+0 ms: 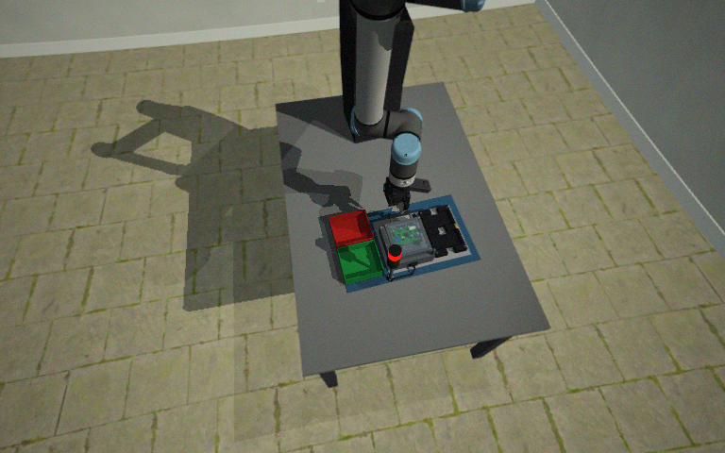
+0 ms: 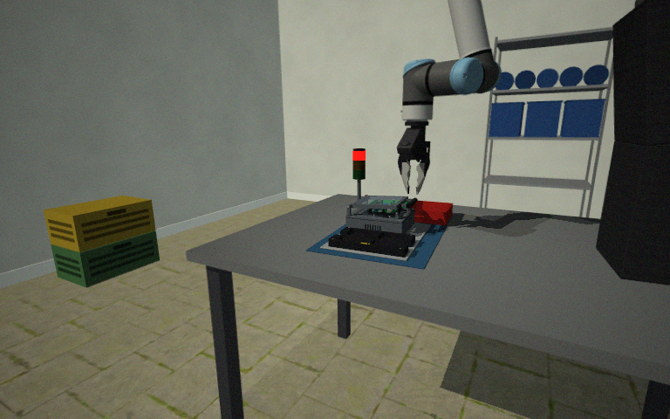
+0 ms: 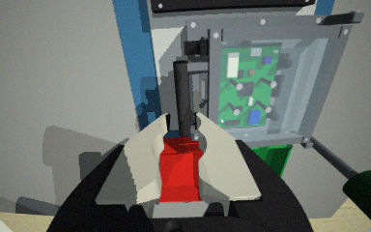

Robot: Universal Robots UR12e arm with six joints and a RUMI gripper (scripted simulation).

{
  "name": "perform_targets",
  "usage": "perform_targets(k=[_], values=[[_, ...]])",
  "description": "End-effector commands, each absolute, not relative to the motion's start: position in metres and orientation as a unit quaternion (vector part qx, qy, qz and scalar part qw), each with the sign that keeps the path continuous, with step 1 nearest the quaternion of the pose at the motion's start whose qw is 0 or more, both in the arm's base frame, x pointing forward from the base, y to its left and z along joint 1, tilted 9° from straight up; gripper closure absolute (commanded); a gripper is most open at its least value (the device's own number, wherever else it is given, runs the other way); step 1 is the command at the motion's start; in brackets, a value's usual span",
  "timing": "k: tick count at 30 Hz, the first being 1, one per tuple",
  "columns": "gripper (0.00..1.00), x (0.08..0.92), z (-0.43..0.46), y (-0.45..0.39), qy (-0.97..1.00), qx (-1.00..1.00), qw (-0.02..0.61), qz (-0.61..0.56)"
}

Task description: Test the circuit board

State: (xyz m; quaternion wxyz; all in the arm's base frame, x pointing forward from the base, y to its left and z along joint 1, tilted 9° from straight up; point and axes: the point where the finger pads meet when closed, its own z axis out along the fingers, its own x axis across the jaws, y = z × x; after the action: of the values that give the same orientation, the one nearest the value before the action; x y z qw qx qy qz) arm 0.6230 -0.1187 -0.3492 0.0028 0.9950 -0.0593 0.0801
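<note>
The circuit board (image 1: 401, 235) (image 3: 227, 98) lies flat, component side up, in the grey tester (image 2: 356, 222), under the clear lid (image 1: 381, 235) (image 3: 215, 77). The lid is down; whether the hook holds it is too small to tell. The signal light (image 1: 394, 257) (image 2: 358, 155) glows red. My gripper (image 2: 413, 191) (image 3: 182, 114) is slightly open and empty, above the tester's robot-side edge. A black bar (image 3: 181, 92) shows between and beyond its fingertips. The hook's small tab is not clearly visible. The red bin (image 1: 349, 227) (image 2: 434, 212) (image 3: 179, 176) and green bin (image 1: 359, 261) (image 3: 281, 157) stand beside the tester.
The black tray (image 1: 447, 219) (image 2: 370, 242) (image 3: 232, 6) lies on the tester's other side from the bins. The signal light's pole (image 2: 358, 188) (image 3: 333, 159) rises by the tester's far side. A blue mat (image 1: 474, 257) (image 2: 420, 262) (image 3: 130, 43) lies underneath.
</note>
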Motion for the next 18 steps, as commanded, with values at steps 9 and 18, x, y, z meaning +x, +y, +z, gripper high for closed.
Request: perform_targets(k=[9, 18], values=[[0.85, 0.6298, -0.3616, -0.1148, -0.059, 0.995, 0.003, 0.082], [0.85, 0.6294, -0.3620, -0.1148, -0.059, 0.995, 0.003, 0.082]])
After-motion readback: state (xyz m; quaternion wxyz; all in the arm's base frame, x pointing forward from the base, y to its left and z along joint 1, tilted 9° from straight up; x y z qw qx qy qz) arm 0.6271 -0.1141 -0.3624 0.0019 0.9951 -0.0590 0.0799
